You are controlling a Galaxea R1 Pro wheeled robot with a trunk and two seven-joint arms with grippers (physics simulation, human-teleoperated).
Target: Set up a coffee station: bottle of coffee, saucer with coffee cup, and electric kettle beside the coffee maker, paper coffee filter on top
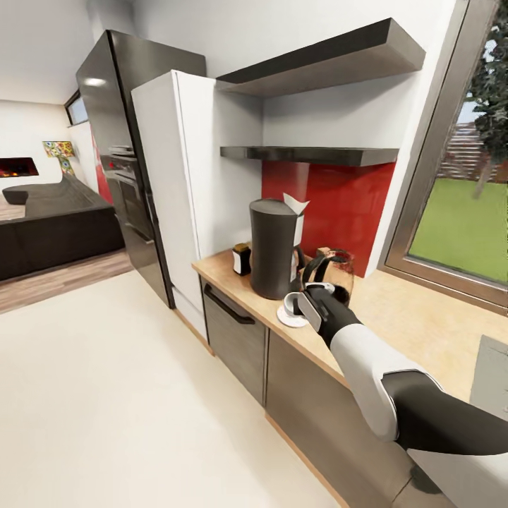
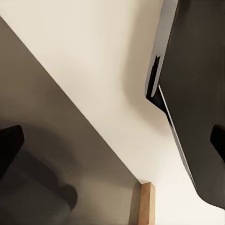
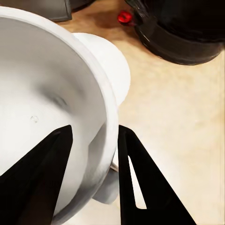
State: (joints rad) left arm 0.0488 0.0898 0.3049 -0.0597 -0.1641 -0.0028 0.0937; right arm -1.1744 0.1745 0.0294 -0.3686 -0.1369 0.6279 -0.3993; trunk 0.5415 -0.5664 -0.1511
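Observation:
The dark-grey coffee maker (image 1: 274,247) stands on the wood-grain countertop (image 1: 423,324), with the white paper coffee filter (image 1: 295,204) on its top. The bottle of coffee (image 1: 242,259) is at its left and the glass electric kettle (image 1: 333,271) at its right. In front lies the white saucer (image 1: 284,319) (image 3: 110,61). My right gripper (image 1: 302,305) (image 3: 93,129) is shut on the rim of the coffee cup (image 1: 289,303) (image 3: 47,108), one finger inside and one outside, just over the saucer. My left gripper (image 2: 112,145) is open, low beside the cabinet fronts.
Two dark slab shelves (image 1: 310,154) hang over a red backsplash. A tall white cabinet (image 1: 176,176) and a black oven tower (image 1: 120,141) stand to the left. A small tan box (image 1: 323,252) sits behind the kettle. A window (image 1: 458,212) borders the counter at right.

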